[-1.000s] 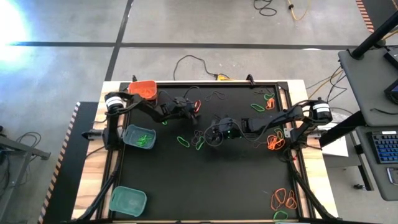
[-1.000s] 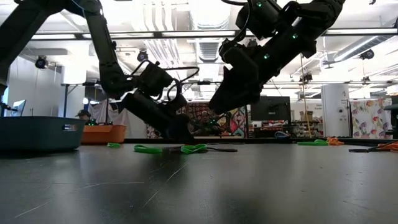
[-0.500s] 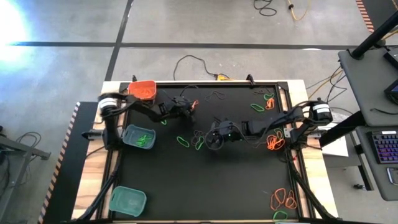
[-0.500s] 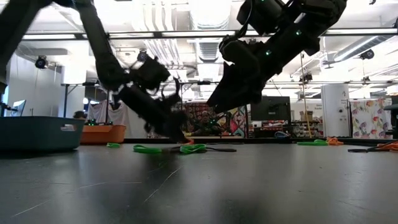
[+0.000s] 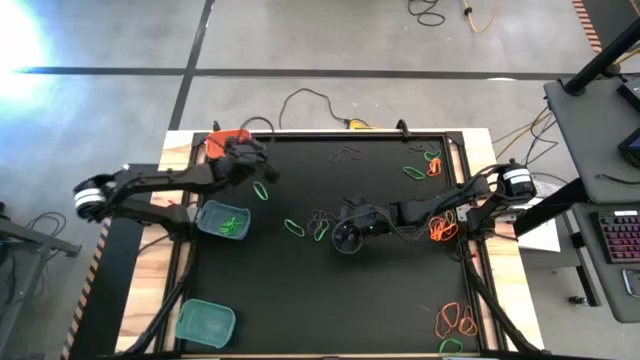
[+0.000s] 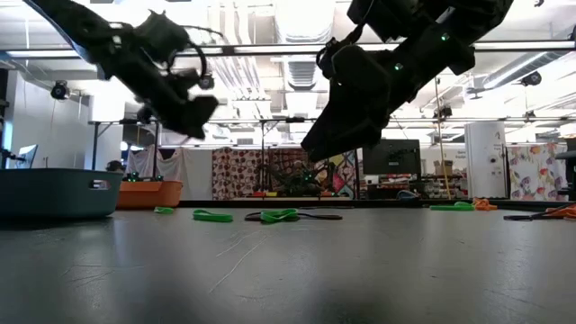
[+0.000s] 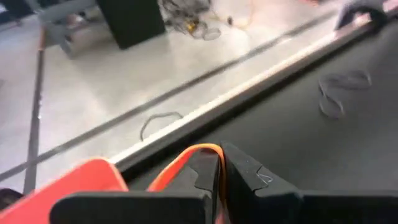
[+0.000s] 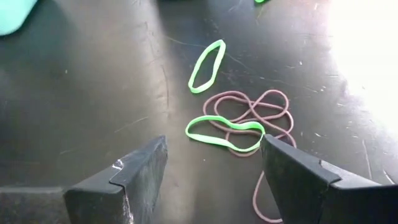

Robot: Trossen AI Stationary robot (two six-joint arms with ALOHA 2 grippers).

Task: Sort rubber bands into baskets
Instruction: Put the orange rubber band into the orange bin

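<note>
Orange band (image 7: 186, 163) sits pinched in the closed left gripper (image 7: 221, 177) beside the orange basket (image 5: 226, 142) at the mat's far-left corner; nearer centre, the right gripper (image 8: 214, 171) hangs open over green bands (image 8: 224, 134).

Readable text: none in any view.
Table mat (image 5: 330, 290): no lettering or numbers show on it.
Teal basket (image 6: 54, 191): a small pale patch sits on its side wall, too small to read.
Room behind the table: no sign can be read.
</note>
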